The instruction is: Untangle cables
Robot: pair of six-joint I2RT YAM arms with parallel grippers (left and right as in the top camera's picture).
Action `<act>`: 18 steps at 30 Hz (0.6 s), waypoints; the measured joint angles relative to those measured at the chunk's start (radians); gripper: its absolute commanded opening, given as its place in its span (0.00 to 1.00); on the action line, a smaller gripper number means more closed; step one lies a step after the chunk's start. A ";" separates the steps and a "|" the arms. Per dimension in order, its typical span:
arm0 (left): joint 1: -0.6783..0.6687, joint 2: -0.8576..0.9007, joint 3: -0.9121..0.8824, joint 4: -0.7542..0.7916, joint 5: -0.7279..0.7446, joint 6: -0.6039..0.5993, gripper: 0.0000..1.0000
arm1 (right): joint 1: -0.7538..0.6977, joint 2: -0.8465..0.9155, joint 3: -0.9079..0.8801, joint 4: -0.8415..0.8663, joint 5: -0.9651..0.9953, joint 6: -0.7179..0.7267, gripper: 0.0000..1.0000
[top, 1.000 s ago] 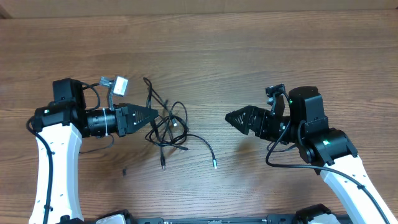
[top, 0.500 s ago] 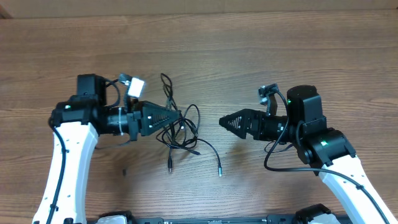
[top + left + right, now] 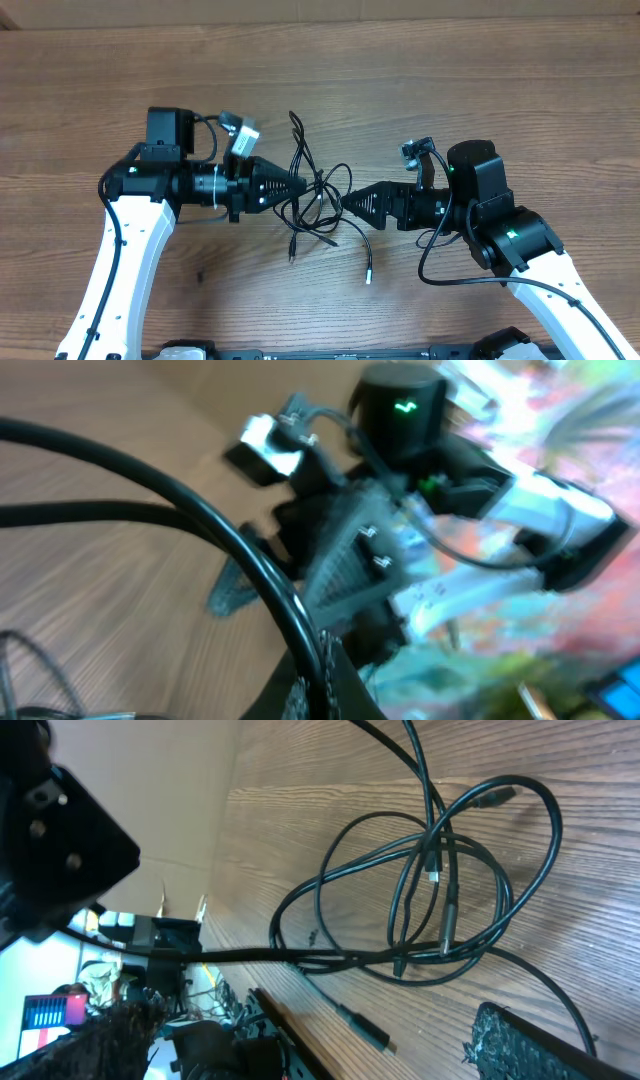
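Robot lab: white arms (image 3: 105, 270), table (image 3: 480, 80)

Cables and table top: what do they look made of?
Cables: thin cords in black, slightly glossy sheath, likely rubber or plastic, since they bend in loose loops; plug tip looks silver, probably metal. Table: brown wood grain, matte, possibly laminate.

Moves the left gripper (image 3: 298, 186) rightward, dragging the cables (image 3: 318, 205) along toward mid-table. Brings the right gripper (image 3: 347, 201) leftward, close to the cables' right edge. Narrows the gap between the two grippers to less than half the cables' own width. Shifts the trailing plug ends (image 3: 368, 279) rightward too.
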 measured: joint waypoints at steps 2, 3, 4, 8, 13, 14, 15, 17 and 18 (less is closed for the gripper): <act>0.000 0.000 0.002 0.069 -0.088 -0.121 0.04 | 0.000 0.000 0.000 0.000 0.002 0.000 1.00; 0.000 -0.001 0.002 0.101 -0.142 -0.195 0.04 | 0.000 0.000 0.000 0.000 0.003 0.000 1.00; 0.000 -0.001 0.002 0.129 -0.201 -0.272 0.04 | 0.000 0.000 0.000 0.000 0.005 0.000 1.00; 0.000 -0.001 0.005 0.185 -0.433 -0.575 0.04 | 0.000 0.000 0.000 -0.001 0.010 0.000 1.00; -0.029 -0.001 0.089 0.151 -0.639 -0.753 0.04 | 0.000 0.000 0.000 0.000 0.032 0.000 1.00; -0.042 -0.001 0.117 0.138 -0.671 -0.766 0.04 | 0.000 0.000 0.000 -0.001 0.036 0.001 1.00; -0.063 -0.001 0.152 0.117 -0.705 -0.773 0.04 | 0.000 0.000 0.000 0.000 0.043 0.001 1.00; -0.135 -0.002 0.256 0.035 -0.810 -0.773 0.04 | 0.000 0.000 0.000 -0.004 0.055 0.001 1.00; -0.157 -0.005 0.280 0.019 -0.838 -0.772 0.04 | 0.000 0.000 0.000 -0.006 0.060 0.001 1.00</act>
